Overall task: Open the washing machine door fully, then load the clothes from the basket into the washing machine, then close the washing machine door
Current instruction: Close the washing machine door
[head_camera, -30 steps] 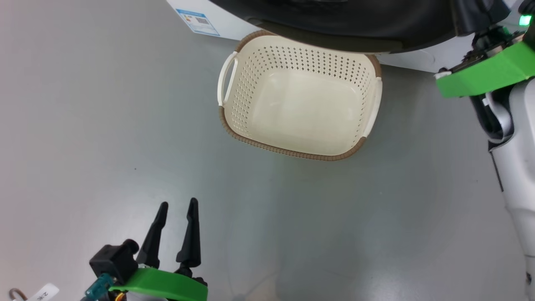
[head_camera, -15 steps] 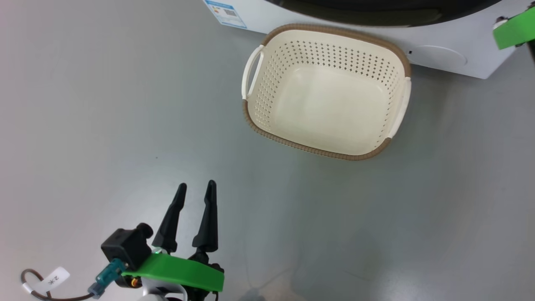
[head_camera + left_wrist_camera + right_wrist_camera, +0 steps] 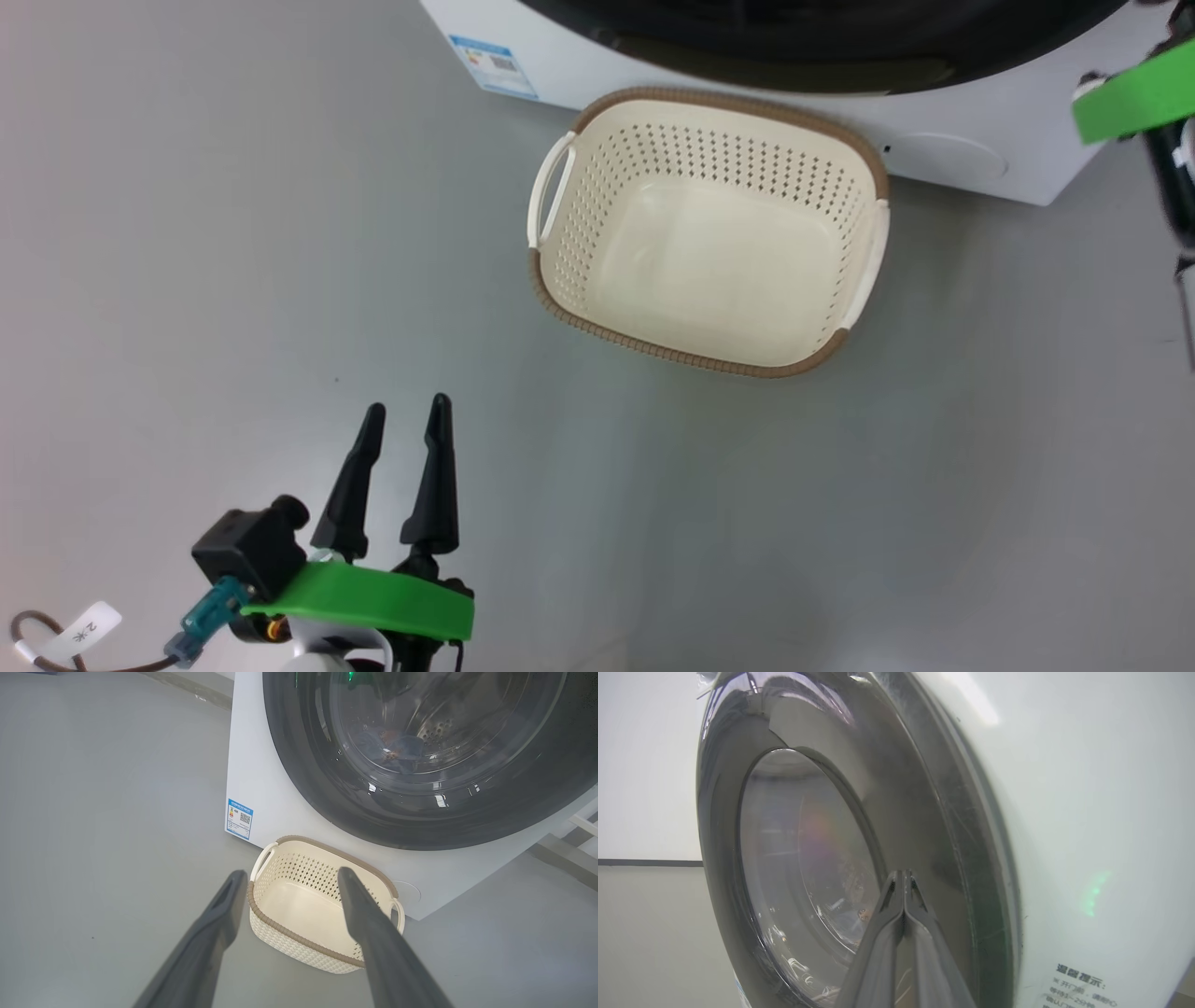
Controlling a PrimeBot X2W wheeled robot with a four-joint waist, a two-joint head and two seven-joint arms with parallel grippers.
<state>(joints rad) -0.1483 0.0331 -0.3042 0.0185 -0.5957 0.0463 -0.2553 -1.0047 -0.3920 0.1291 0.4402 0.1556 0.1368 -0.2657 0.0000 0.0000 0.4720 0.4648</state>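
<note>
Floor (image 3: 187, 280) is plain smooth grey, a bit glossy, with soft shadows on it. Closest to the head camera is the left pincer (image 3: 406, 403), low at the bottom left, hovering over bare floor. Its two dark fingers are spread wide, nothing between them, pointing roughly toward the basket. A green bracket (image 3: 364, 597) sits on the wrist. A cable beside it has a little white tag (image 3: 79, 630) with what looks like a "2" plus another mark I can't make out.

Further out, the basket (image 3: 653, 350) sits on the floor right up against the foot of the washing machine (image 3: 1018, 168), well apart from the left pincer. It's cream and perforated with a brown rim, and its bare bottom is showing.

On the machine's lower left corner there's a blue label sticker (image 3: 239, 818) with a QR code, text too tiny to read. The washing machine door (image 3: 420, 826) looks shut against the front. Through the glass the clothes (image 3: 397, 749) show as a bluish bundle inside the drum.

The right pincer (image 3: 901, 872) is up beside the door with its fingers pressed together, holding nothing. Can't tell if the tips touch the door. The white panel in that view has dark Chinese print (image 3: 1078, 980), too blurry to read. Behind it is a pale wall (image 3: 644, 765) with a dark strip across it.
</note>
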